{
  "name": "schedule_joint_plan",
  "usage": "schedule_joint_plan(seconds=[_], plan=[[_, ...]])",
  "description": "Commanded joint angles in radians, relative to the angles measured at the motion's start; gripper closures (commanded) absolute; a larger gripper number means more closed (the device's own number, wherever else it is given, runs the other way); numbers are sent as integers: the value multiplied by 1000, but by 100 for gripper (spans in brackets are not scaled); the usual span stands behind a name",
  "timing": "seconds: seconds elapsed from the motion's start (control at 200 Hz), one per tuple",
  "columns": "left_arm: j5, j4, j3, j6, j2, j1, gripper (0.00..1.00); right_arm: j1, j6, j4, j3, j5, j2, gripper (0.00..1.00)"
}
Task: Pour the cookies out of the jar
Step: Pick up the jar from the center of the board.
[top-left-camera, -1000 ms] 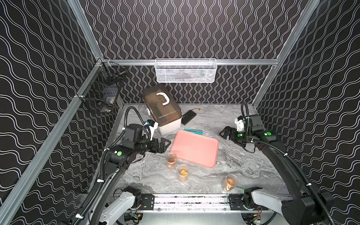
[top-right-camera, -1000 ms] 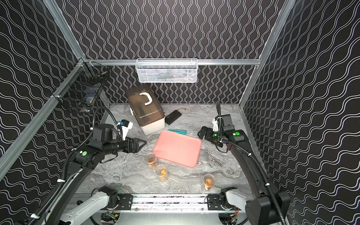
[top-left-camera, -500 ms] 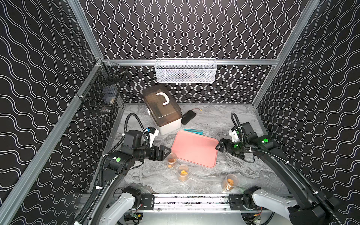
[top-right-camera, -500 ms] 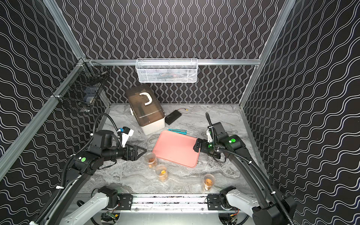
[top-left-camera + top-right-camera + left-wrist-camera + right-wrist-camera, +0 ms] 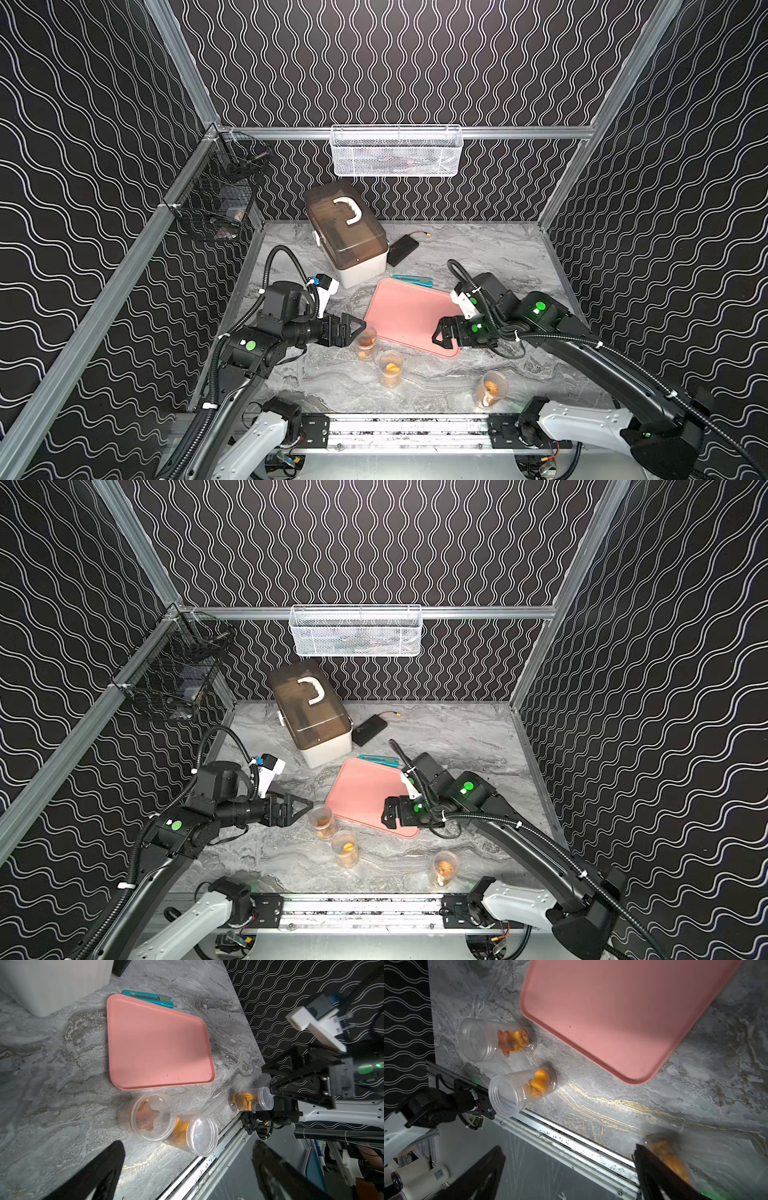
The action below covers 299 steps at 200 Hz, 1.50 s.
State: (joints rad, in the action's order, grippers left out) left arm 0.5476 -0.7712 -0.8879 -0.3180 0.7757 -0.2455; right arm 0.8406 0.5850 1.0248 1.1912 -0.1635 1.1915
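Three clear jars stand upright near the table's front, each holding cookies (image 5: pixel 512 1041). The left jar (image 5: pixel 366 341) (image 5: pixel 152 1115) has a brown star on top. The middle jar (image 5: pixel 390 368) (image 5: pixel 517 1093) and the right jar (image 5: pixel 491 388) (image 5: pixel 251 1101) hold orange pieces. My left gripper (image 5: pixel 358 328) (image 5: pixel 188 1144) is open and empty, its tips just left of the left jar. My right gripper (image 5: pixel 439 338) (image 5: pixel 568 1148) hangs open and empty over the near right corner of the pink tray (image 5: pixel 409 309). In the right wrist view one finger partly hides the right jar (image 5: pixel 664 1153).
Behind the tray lie a teal utility knife (image 5: pixel 413 280) and a black device (image 5: pixel 402 249). A box with a brown lid (image 5: pixel 347 232) stands at the back left. A white wire basket (image 5: pixel 397 151) hangs on the back wall. The front rail (image 5: pixel 399 428) runs close in front of the jars.
Both arms have come toward the table's front, the right one also inward. The left gripper moved right up to the left jar. The right gripper swung from the table's right side to over the tray's near corner.
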Motion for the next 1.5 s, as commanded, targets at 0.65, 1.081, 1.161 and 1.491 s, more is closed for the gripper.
schedule_joint_plan(seconds=[0.65,1.081,1.161,1.491], plan=[[-262,-52,8,-89,-68,-1,1,404,10,22,295,228,490,0],[-256,-48,11,-89,-72,-1,1,410,-5,33,345,240,573,0],[-255,-45,10,-90,-73,-1,1,410,-6,36,353,247,587,0],[-247,-43,11,-87,-70,-1,1,411,2,25,334,272,622,0]])
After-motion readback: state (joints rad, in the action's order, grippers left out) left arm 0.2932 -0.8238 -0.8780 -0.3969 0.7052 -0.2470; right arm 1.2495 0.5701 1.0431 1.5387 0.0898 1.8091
